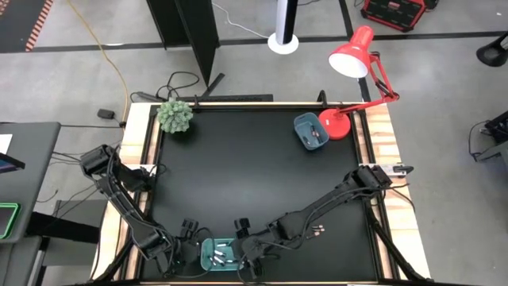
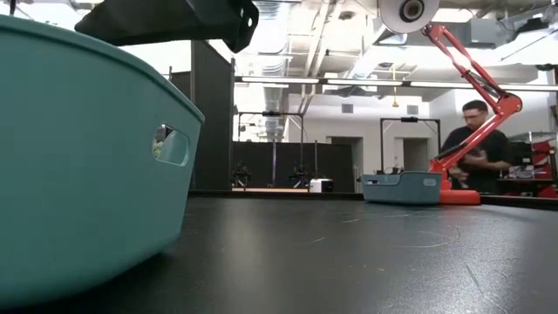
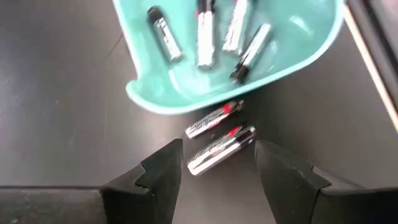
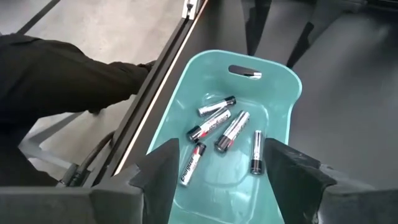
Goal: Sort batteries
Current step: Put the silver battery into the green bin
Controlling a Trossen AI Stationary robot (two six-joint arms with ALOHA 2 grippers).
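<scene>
Two trays on the black worktop (image 1: 254,159) — a teal tray (image 1: 217,253) at bottom centre of the high view, a blue tray (image 1: 310,131) at upper right beside a red desk lamp (image 1: 355,56). Small green plant (image 1: 175,116) at upper left. A person (image 2: 472,144) stands at the right of the low view, behind the lamp.

Both arms reach to the teal tray: left gripper (image 3: 217,163) on its left, fingers apart, empty, straddling two silver batteries (image 3: 221,148) lying on the worktop just outside the rim. Right gripper (image 4: 219,165) hangs over the tray, fingers spread wide, holding nothing.

Teal tray holds five batteries (image 4: 214,123), loose on its floor. More batteries in the blue tray — count unclear.
</scene>
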